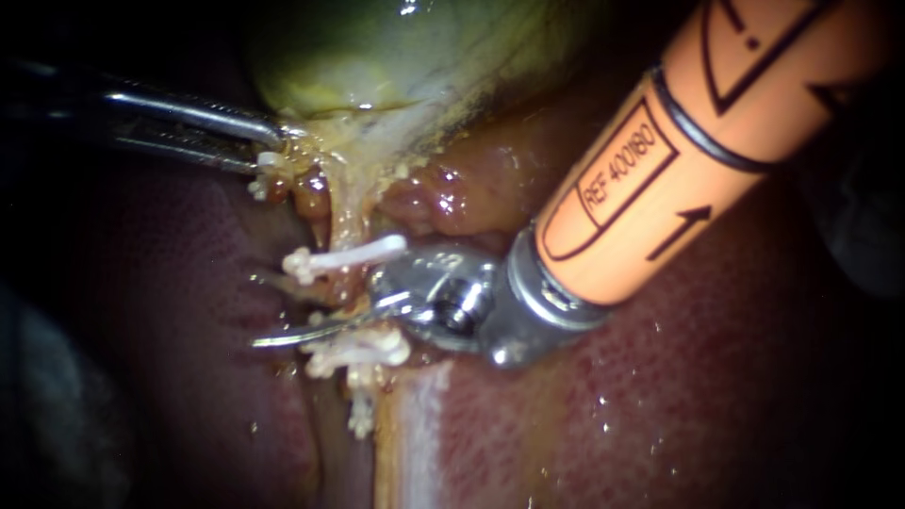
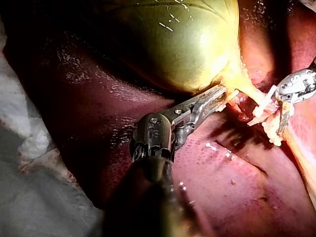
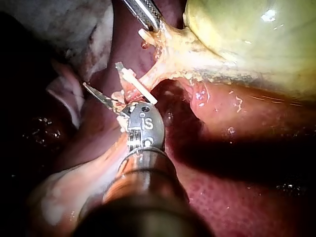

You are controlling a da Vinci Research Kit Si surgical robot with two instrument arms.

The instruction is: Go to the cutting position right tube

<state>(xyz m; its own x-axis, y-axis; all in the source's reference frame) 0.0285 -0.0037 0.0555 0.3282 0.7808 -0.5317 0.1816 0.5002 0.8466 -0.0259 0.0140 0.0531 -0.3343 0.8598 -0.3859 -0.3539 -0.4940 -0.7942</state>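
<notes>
Left instrument (image 1: 271, 146): coming in from the left, jaws clamping together on the gallbladder (image 1: 396, 57) at its narrow lower end.
Gallbladder: green-yellow and glistening, lying above the clips and tapering down into the tube.
Tube (image 1: 347, 221): a pale yellow strand, running down from the gallbladder's narrow end, near the middle of the endoscope view.
Clips: upper clip (image 1: 349, 256) and lower clip (image 1: 363, 347), both white, sitting across the tube with a short stretch showing between them.
Right instrument (image 1: 269, 311): orange shaft entering from the upper right; thin blades standing apart, reaching across that stretch between the clips.
Liver (image 1: 679, 415): dark red, lying under everything.
</notes>
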